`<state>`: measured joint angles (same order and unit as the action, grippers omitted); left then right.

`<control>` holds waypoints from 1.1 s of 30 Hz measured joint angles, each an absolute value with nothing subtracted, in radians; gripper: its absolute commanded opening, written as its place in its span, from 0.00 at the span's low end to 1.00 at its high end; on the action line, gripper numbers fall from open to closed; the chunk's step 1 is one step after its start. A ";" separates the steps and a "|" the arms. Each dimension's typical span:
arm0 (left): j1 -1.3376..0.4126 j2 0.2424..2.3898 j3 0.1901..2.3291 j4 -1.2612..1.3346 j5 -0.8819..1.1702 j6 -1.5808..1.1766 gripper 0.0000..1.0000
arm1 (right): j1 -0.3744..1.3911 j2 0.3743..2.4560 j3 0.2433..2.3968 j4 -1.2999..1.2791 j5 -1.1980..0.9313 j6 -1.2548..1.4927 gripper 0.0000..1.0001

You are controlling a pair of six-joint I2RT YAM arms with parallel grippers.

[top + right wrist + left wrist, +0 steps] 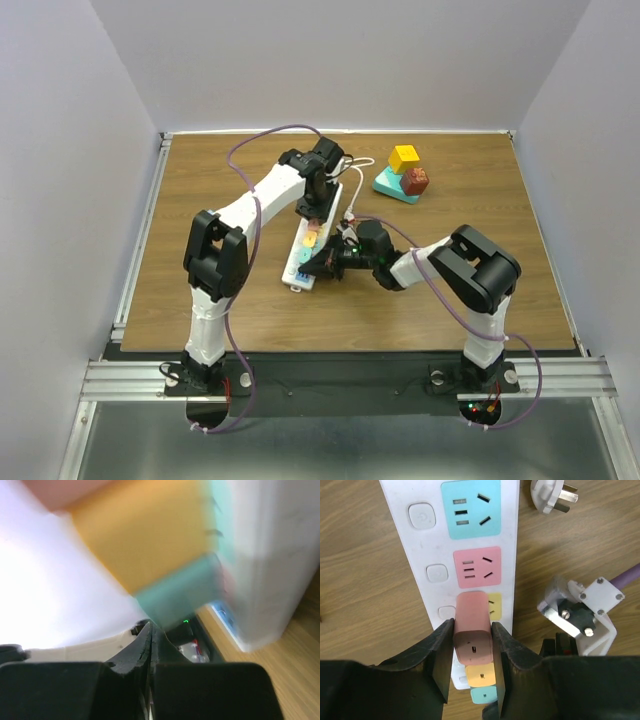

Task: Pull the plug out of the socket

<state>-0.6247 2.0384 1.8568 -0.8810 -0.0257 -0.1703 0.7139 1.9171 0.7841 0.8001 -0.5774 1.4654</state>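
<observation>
From above, the socket (300, 268) lies flat near the middle of the worktop (200, 190). Its long axis runs from near-left to far-right, and the thin cord leaves at the far end. The left gripper (318, 205) is down over the far half of the strip. The right gripper (335, 258) comes in from the right against the near half. What either holds is hidden from here.

The left wrist view settles it. The jaws are clenched on the flanks of a pink plug (473, 630), one finger on each side. The plug sits over the yellow outlet face, third after the cyan and pink faces. Its body points straight up off the strip face, towards the camera, so the way out is upward, across the strip's long axis. I see no gap under it, so I judge it gripped but not yet drawn; the pull itself remains. An orange plug (480, 674) and a teal plug (484, 695) stand in the next outlets beyond, and a loose white plug (550, 495) lies on the wood beside the strip.

The right wrist view is blurred and very close. The strip's white body fills the right side, with the orange and teal plugs against it. The jaws look pressed together with nothing between them, probably steadying the strip.
</observation>
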 measured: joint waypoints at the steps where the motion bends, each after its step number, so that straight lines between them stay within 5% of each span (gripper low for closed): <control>1: -0.623 2.034 1.857 -0.880 -0.030 -0.170 0.00 | 0.715 1.920 0.784 0.800 -0.585 1.462 0.00; 16: -0.617 1.954 1.760 -0.765 -0.007 -0.157 0.00 | 0.720 1.970 0.759 0.684 -0.602 1.428 0.01; 33: -0.576 2.051 1.724 -0.700 0.113 -0.160 0.00 | 0.695 1.795 0.774 0.413 -0.781 1.279 0.00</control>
